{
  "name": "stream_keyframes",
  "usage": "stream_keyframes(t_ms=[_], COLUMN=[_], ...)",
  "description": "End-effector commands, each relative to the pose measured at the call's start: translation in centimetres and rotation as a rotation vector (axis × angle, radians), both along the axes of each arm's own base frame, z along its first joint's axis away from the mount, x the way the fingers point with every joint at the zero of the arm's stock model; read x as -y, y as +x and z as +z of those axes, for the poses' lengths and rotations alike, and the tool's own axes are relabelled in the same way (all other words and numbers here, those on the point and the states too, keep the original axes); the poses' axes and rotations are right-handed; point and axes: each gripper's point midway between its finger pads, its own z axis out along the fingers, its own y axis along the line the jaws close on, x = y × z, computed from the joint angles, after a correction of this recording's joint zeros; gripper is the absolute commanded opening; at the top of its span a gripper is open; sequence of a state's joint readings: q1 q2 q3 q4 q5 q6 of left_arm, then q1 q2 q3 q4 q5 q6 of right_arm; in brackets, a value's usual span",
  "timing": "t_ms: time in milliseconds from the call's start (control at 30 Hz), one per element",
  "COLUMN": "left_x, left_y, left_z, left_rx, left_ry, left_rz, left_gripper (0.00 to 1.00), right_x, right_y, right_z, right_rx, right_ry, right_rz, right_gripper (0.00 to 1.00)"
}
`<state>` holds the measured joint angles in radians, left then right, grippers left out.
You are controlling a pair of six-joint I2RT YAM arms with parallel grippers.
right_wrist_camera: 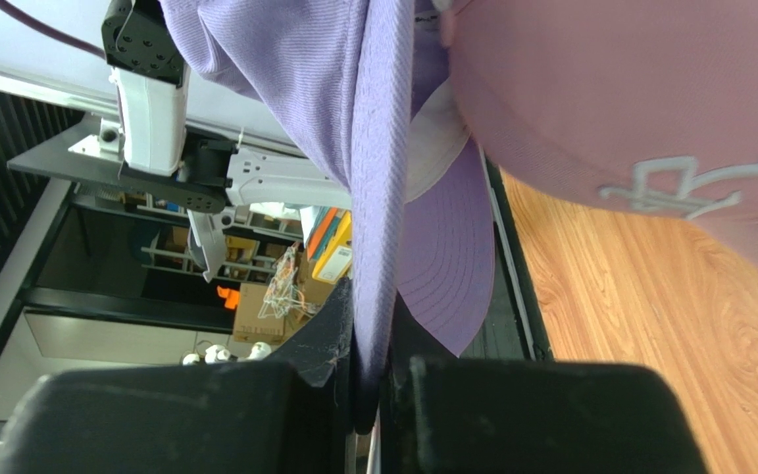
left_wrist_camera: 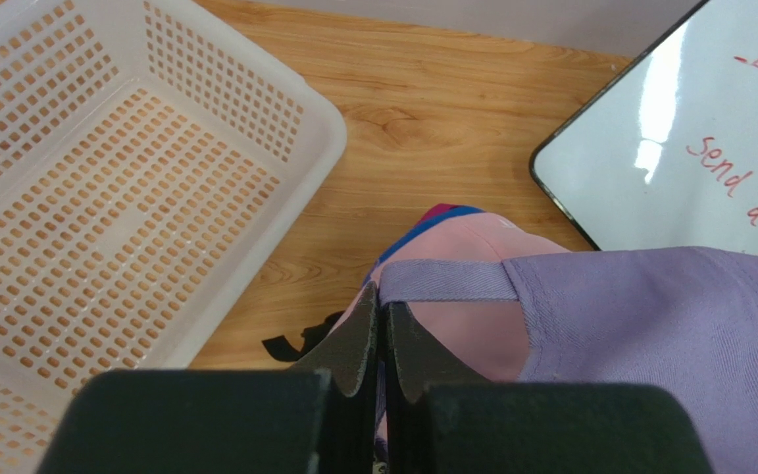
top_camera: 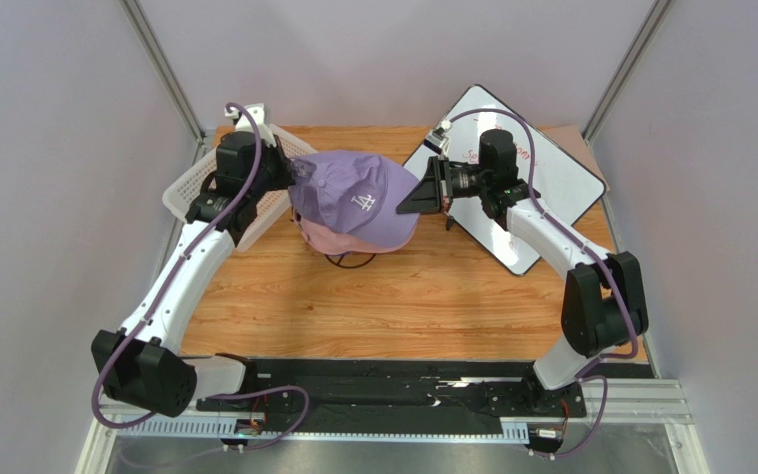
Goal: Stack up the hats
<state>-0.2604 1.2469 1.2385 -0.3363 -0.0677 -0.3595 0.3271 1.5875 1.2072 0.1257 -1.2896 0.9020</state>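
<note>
The lavender cap [top_camera: 353,195] is held over the stack at the table's middle, above the light pink cap [top_camera: 338,240]. My left gripper [top_camera: 292,170] is shut on the lavender cap's back strap [left_wrist_camera: 447,281]. My right gripper [top_camera: 430,187] is shut on the lavender cap's edge [right_wrist_camera: 378,197]. In the left wrist view the pink cap [left_wrist_camera: 462,336] shows under the strap, with blue [left_wrist_camera: 430,225] and magenta [left_wrist_camera: 439,209] edges below it. In the right wrist view the pink cap [right_wrist_camera: 630,99] sits to the right. The black cap is hidden.
A white mesh basket [top_camera: 217,193] stands at the back left, also in the left wrist view [left_wrist_camera: 106,197]. A whiteboard [top_camera: 541,188] with red writing lies at the back right, also in the left wrist view [left_wrist_camera: 689,148]. Black wire of a stand [top_camera: 348,261] pokes out under the stack.
</note>
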Motion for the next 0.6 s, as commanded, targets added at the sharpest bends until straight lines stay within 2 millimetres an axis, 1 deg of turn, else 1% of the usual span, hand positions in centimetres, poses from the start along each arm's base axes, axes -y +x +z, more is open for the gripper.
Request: stream_keyframes(t_ms=[0,33,67,100,167,233,300,333,400,433,467,533,567], left_x=[-3.3,-3.7,-3.8,-3.7,-3.8,-3.8,-3.6,-3.4,-3.0,-2.9,-2.8,-2.6,-2.5], left_y=[2.0,2.2,2.3,2.5,2.6,2.9,3.3,3.5,3.9,4.0,4.0,4.1,4.0], left_z=[-2.0,-2.5,-3.0,-3.5,-4.2,-4.7,-5.2,-5.4,-5.5,-5.7,-5.6,-5.6,-5.5], left_rx=[-0.037,-0.050,-0.061,-0.067,-0.078,-0.087,-0.099,-0.104,-0.112,-0.116,-0.115,-0.113,-0.110], left_ry=[0.022,0.022,0.021,0.015,0.013,0.015,0.010,0.007,-0.008,-0.014,-0.019,-0.029,-0.033], left_rz=[0.116,0.126,0.127,0.121,0.121,0.122,0.114,0.107,0.096,0.093,0.090,0.086,0.084], left_gripper=[0.00,0.00,0.00,0.00,0.00,0.00,0.00,0.00,0.00,0.00,0.00,0.00,0.00], right_x=[0.6,0.7,0.8,0.9,1.2,1.4,1.4,1.3,1.3,1.3,1.3,1.3,1.4], right_y=[2.9,3.5,3.8,4.3,5.3,6.1,6.6,6.9,7.1,7.1,7.1,6.8,6.8], right_z=[1.0,0.5,0.5,0.5,-0.1,-0.6,-0.7,-1.1,-1.1,-1.7,-1.5,-2.4,-2.3], right_rx=[0.005,-0.009,0.000,-0.004,-0.017,-0.047,-0.034,-0.061,-0.048,-0.063,-0.055,-0.075,-0.073], right_ry=[0.026,0.024,0.029,0.028,0.025,0.025,0.038,0.039,0.052,0.052,0.068,0.075,0.091], right_rz=[-0.040,-0.046,-0.049,-0.064,-0.084,-0.103,-0.109,-0.113,-0.121,-0.129,-0.128,-0.137,-0.142], right_gripper=[0.10,0.12,0.14,0.18,0.22,0.28,0.31,0.33,0.36,0.37,0.38,0.40,0.41])
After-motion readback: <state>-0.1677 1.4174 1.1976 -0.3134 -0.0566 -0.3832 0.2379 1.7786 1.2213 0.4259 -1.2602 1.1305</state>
